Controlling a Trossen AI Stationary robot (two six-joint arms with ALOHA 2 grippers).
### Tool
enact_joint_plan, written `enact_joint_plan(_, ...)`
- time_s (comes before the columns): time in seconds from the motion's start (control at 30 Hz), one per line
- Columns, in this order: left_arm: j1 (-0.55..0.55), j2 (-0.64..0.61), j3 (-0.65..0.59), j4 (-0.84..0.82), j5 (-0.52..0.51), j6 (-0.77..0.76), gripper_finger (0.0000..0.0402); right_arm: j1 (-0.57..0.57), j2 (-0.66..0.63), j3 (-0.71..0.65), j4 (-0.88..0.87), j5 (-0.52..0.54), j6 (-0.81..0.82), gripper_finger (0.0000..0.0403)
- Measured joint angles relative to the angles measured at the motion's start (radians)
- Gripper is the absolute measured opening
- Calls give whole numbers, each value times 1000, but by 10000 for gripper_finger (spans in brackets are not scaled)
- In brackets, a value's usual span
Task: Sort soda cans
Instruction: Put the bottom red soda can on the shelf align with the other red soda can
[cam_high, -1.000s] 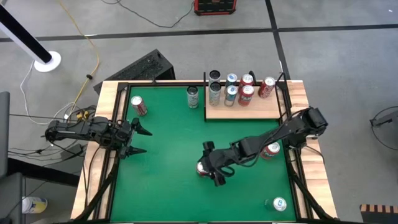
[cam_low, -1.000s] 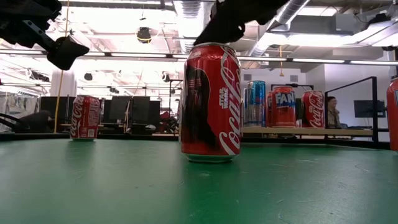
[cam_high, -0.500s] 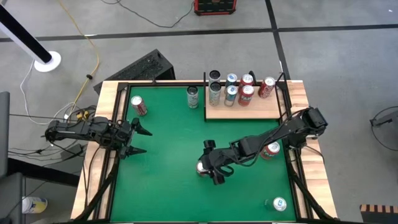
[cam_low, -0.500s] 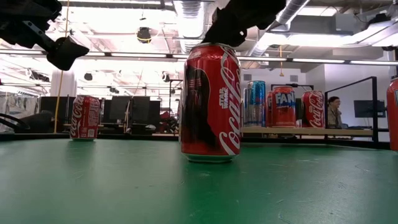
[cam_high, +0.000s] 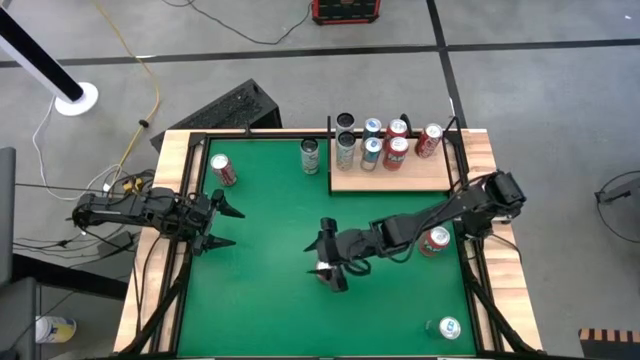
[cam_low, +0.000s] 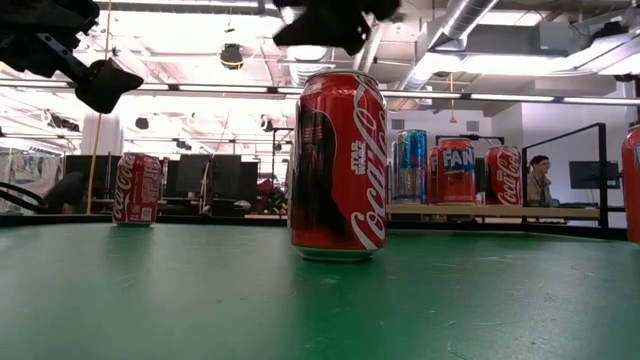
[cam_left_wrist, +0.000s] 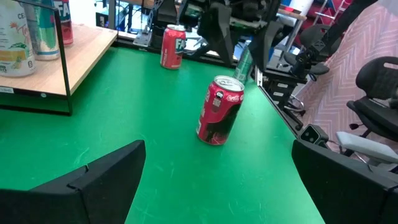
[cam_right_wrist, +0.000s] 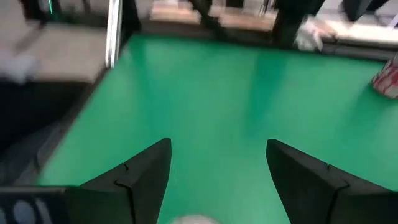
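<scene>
Your right gripper (cam_high: 324, 259) sits over the middle of the green felt table top (cam_high: 260, 290), and from above it covers nearly all of the red cola can with a silver top (cam_low: 338, 165) that stands upright beneath it. The low view shows that can whole, with the dark fingers above its lid and not touching it. In the right wrist view the two fingers (cam_right_wrist: 144, 171) stand wide apart with only green between them, and a pale blur at the bottom edge may be the can's lid. That picture is smeared, so the far rim is hard to read.

Your left gripper (cam_high: 222, 224) waits at the table's left edge, its jaws spread open and empty. Another red can (cam_high: 222, 169) stands alone near the far left corner. A grey-silver can (cam_high: 310, 155) stands just beside the light wooden tray (cam_high: 400, 178) at the far right. On the tray's far edge, dark, silver, teal and red cans (cam_high: 385, 141) crowd together, and you cannot count them cleanly because they overlap.

The right forearm partly hides a red can (cam_high: 436, 241) by the right rail. A teal can (cam_high: 448, 328) stands in the near right corner.

Open felt lies left of and nearer than the centre can. The black frame rail (cam_high: 196, 200) borders the felt on every side.
</scene>
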Motion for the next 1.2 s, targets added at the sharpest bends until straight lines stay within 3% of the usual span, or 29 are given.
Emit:
enact_joint_plan(0.17,0,0,0,0,0,0,391,-36,0,0,156,-2,61,289)
enact_joint_plan(0.37,0,0,0,0,0,0,391,-89,1,0,147,-1,118,292)
enact_joint_plan(0.53,0,0,0,1,0,0,391,-118,1,8,45,-3,184,317)
enact_joint_plan(0.77,0,0,0,1,0,0,391,-120,0,138,-168,-29,203,393)
enact_joint_plan(0.93,0,0,0,1,1,0,391,-89,0,181,-193,-33,202,380)
enact_joint_plan(1.2,0,0,0,1,25,0,391,-6,0,195,-377,-39,207,373)
